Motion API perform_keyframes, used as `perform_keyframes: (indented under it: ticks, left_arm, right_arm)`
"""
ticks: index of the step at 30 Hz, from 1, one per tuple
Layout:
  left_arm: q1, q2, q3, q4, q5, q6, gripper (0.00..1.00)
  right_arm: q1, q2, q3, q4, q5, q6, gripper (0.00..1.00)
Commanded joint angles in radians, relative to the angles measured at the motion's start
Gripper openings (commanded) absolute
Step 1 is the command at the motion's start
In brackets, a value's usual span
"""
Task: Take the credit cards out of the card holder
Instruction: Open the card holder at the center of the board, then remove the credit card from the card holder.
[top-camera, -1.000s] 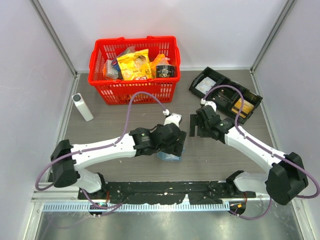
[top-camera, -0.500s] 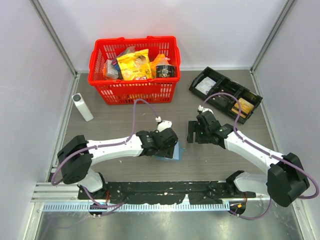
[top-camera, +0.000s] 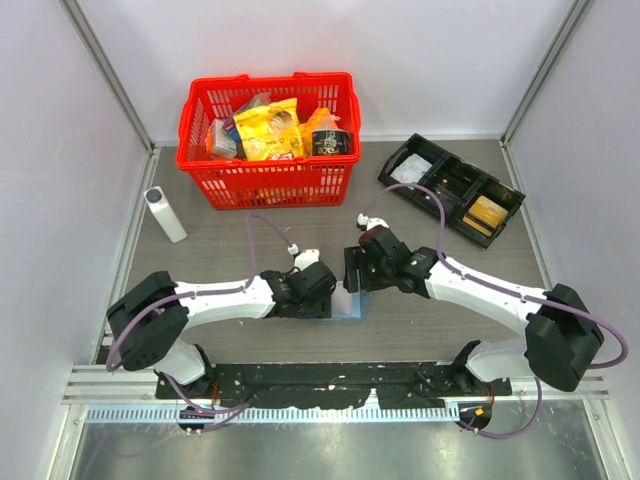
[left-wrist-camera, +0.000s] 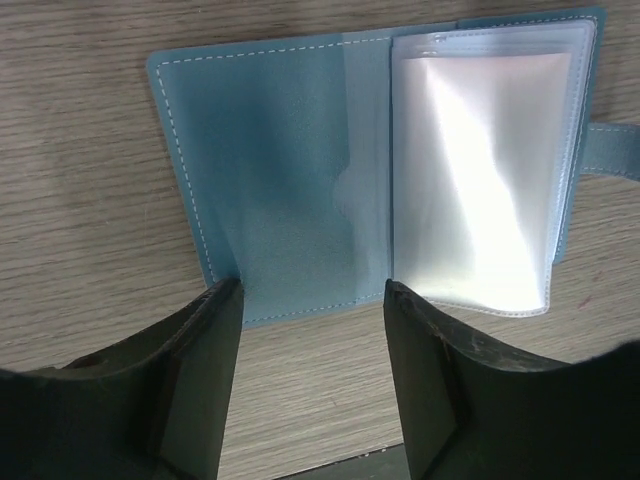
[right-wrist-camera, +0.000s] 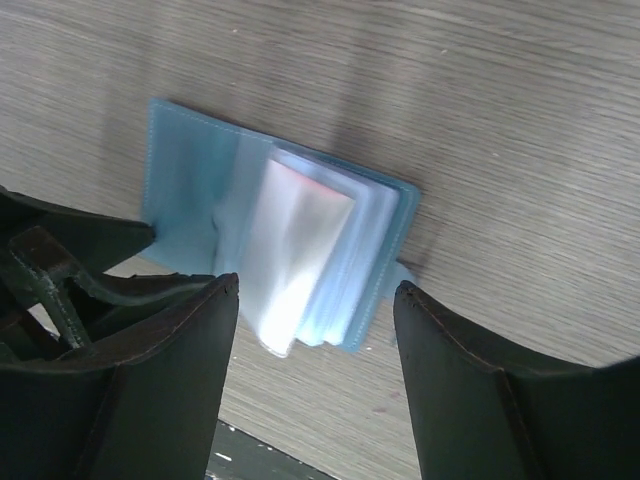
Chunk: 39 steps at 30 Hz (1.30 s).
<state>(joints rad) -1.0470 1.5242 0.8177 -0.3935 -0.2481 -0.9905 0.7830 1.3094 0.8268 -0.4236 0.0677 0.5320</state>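
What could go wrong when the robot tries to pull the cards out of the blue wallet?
1. The card holder lies loose on the table. The left end effector sits only at its near edge, so the holder may slide or lift.
2. The clear sleeves are shiny and stacked, so the right end effector above them might pinch only plastic.
3. Both end effectors are close together and could bump.

Top camera looked down from high at the near edge, whole table (top-camera: 420, 330) seen. Both wrist cameras hung close above one wallet (left-wrist-camera: 290, 180).
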Motion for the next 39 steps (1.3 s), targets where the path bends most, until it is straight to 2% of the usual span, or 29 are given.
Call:
perform_keyframes:
  ticks: [1,6,27,39]
  left_arm:
    - [0.007,-0.022,-0.045,0.084,0.033,-0.062,0.6]
    - [0.021,-0.042,-0.081,0.119,0.047,-0.08,0.57]
    - [0.022,-0.05,-0.101,0.156,0.078,-0.103,0.56]
    - [0.022,-0.058,-0.103,0.17,0.087,-0.102,0.55]
  right_arm:
    - [0.015,0.031,0.038,0.081,-0.022,0.052,0.66]
    - [0.016,0.06,0.017,0.123,-0.035,0.085,0.63]
    - [0.015,0.14,-0.072,0.227,-0.105,0.169,0.61]
    - [0.016,0.126,-0.054,0.226,-0.143,0.169,0.52]
